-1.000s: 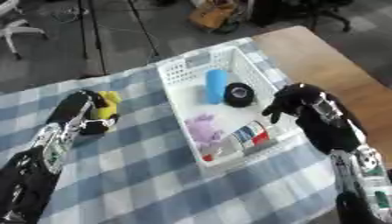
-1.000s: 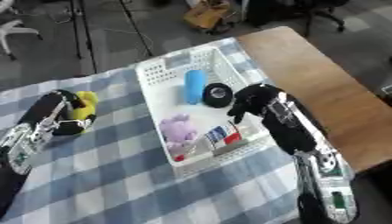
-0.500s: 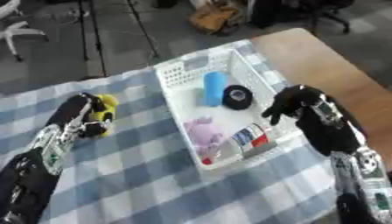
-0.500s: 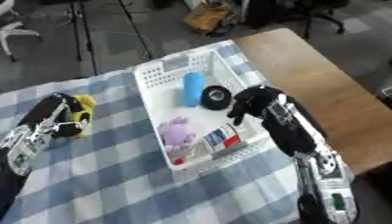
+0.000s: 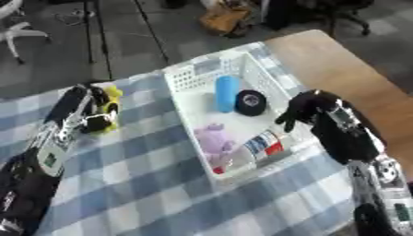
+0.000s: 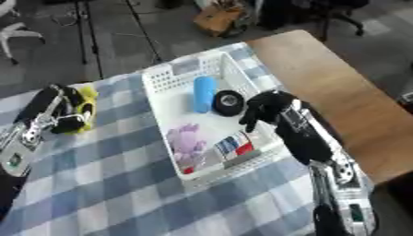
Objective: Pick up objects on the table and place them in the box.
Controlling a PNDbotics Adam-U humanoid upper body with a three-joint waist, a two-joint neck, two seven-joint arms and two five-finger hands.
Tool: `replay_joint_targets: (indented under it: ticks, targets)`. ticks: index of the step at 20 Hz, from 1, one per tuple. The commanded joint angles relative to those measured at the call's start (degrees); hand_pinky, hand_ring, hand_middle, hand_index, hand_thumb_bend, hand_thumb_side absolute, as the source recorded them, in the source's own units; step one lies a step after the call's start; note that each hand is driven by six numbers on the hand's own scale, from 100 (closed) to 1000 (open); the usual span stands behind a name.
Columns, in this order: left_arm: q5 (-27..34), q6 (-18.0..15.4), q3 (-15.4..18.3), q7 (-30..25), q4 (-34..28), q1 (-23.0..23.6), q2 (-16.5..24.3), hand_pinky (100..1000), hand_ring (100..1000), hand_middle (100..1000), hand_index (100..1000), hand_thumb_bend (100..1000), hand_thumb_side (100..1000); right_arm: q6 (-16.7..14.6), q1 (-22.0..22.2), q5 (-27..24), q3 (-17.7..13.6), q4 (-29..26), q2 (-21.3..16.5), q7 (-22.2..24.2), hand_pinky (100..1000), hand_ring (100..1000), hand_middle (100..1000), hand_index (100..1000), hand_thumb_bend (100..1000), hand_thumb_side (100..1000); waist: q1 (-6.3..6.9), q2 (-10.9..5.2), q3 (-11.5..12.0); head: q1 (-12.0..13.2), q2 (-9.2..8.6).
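1. A white box [image 5: 187, 82] with slotted walls is sitting on the blue-and-white checked tablecloth [image 5: 137, 184], near the bare wooden table [image 5: 339, 64] at the cloth's right edge.
2. Inside the box a blue cylinder [image 5: 227, 93] is standing upright, and a black round thing [image 5: 251, 102] is lying just beside it on the right.
3. Nearer the camera a purple soft toy [image 5: 215, 142] is resting in the box, with a red, white and blue packet [image 5: 264, 144] to its right.
4. The left hand [image 5: 95, 112] is hanging above the cloth left of the box, its fingers curling around a yellow toy [image 5: 108, 102], which it is lifting off the cloth outside the box.
5. The right hand [image 6: 266, 107] is hanging over the box's right wall, beside the black round thing, its fingers bending downward and holding nothing visible.
6. The right eye view is showing the yellow toy's top above the left hand's fingers more plainly, and more of the wooden table to the right; the left eye view is showing more of the left forearm.
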Motion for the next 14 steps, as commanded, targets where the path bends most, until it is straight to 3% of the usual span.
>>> replay_joint_targets:
  ticks: [1,5,7,14]
  targets:
    - [3.5,-0.5,-1.2,-0.6,-4.5,-1.6,1.5,149,274,370,507,226,198,-0.1,-0.5,-0.4,0.2,-1.5,0.1,0.0,639,470,545,702,100,810,-0.54,-6.13,-0.2,0.1,-0.53]
    - [6.2,-1.3,-2.8,-2.0,-6.4,-2.9,-0.1,160,277,373,513,226,227,0.2,-0.7,-0.7,0.6,-1.7,0.6,0.2,640,474,547,703,100,803,-0.44,-6.35,-1.4,0.6,-0.53]
    - [7.7,-3.4,-3.7,-3.6,-6.7,-3.3,-0.9,169,278,374,515,225,237,0.5,-0.8,-0.8,0.9,-2.0,1.2,0.3,640,475,548,703,100,801,-0.39,-6.45,-2.4,0.9,-0.52]
    - [16.1,-15.8,-5.2,-15.8,-5.0,-3.1,-3.6,246,292,385,529,238,296,1.7,-1.4,-1.5,1.5,-3.4,2.8,0.3,633,477,535,697,100,787,-0.15,-6.46,-5.5,1.2,-0.58]
